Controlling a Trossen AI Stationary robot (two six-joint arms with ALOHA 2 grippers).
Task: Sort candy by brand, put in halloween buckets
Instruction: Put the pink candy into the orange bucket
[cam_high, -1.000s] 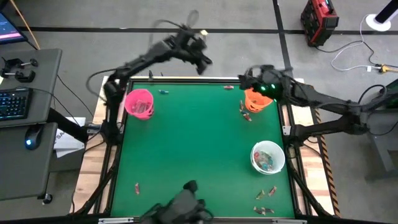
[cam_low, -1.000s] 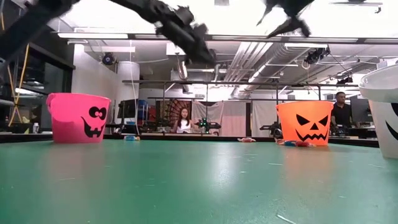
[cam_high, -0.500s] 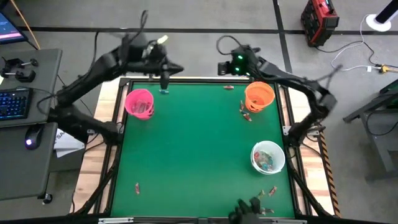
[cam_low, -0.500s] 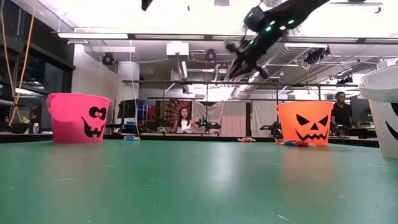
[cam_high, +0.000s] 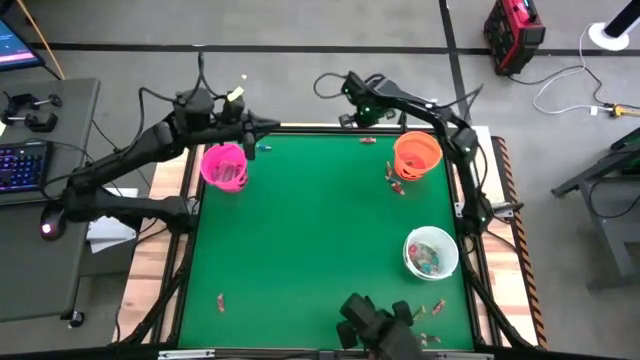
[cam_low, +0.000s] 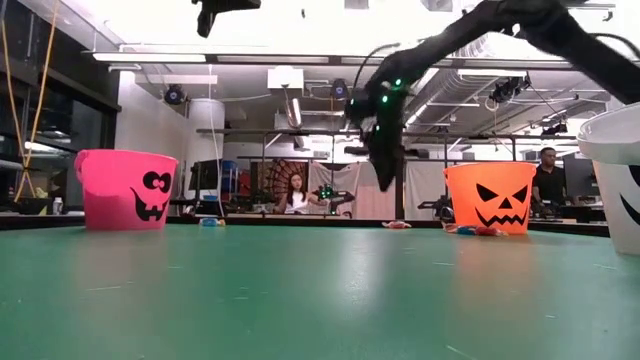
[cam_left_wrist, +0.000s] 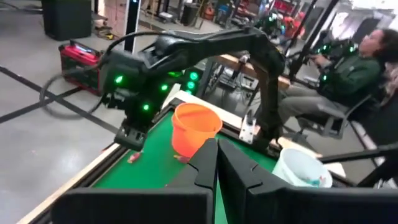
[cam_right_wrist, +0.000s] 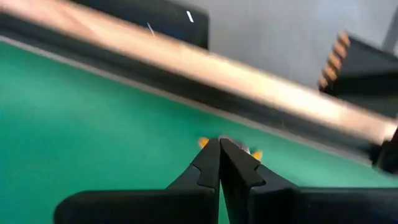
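Note:
Three halloween buckets stand on the green table: pink (cam_high: 224, 165) at the far left, orange (cam_high: 417, 155) at the far right, white (cam_high: 431, 252) at the near right with candy inside. Loose candy lies by the far edge (cam_high: 368, 140), beside the orange bucket (cam_high: 396, 182), near the pink one (cam_high: 263, 148) and at the near edge (cam_high: 430, 312). My left gripper (cam_high: 272, 124) hovers shut, high over the far edge, just right of the pink bucket. My right gripper (cam_high: 347, 120) hangs shut over the far edge, left of the orange bucket, its fingers pointing down (cam_low: 386, 182) above an orange-ended candy (cam_right_wrist: 256, 154).
A dark, blurred object (cam_high: 375, 325) sits at the table's near edge. The table's wooden rim (cam_right_wrist: 249, 81) runs just beyond my right gripper. People sit in the room beyond the table (cam_left_wrist: 348, 68). A desk with a keyboard (cam_high: 20, 165) stands off the table's left side.
My left gripper has swung from the far middle toward the table's left, stopping beside the pink bucket. My right gripper has left the spot over the orange bucket, gone leftward along the far edge, tipped its fingers downward and shut.

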